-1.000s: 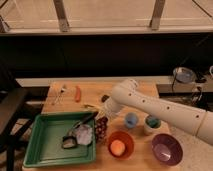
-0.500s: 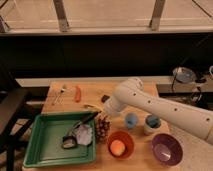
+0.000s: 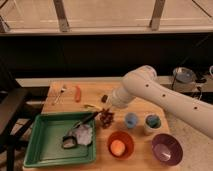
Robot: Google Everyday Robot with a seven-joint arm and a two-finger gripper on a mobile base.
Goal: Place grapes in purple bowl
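Observation:
The grapes (image 3: 106, 118), a small dark reddish cluster, hang just below my gripper (image 3: 106, 109) near the middle of the wooden table, beside the green tray's right corner. The gripper points down from the white arm (image 3: 150, 92) that reaches in from the right, and looks shut on the top of the cluster. The purple bowl (image 3: 166, 148) stands empty at the table's front right, well to the right of the gripper.
An orange bowl (image 3: 120, 144) holding a round orange fruit sits between the grapes and the purple bowl. A small blue cup and a white cup holding something green-blue stand right of the grapes. The green tray (image 3: 45, 145) holds a crumpled wrapper (image 3: 80, 135). A carrot-like piece (image 3: 77, 93) and a fork (image 3: 61, 92) lie at the back left.
The arm has moved almost straight up. The grape cluster has risen a little with the gripper.

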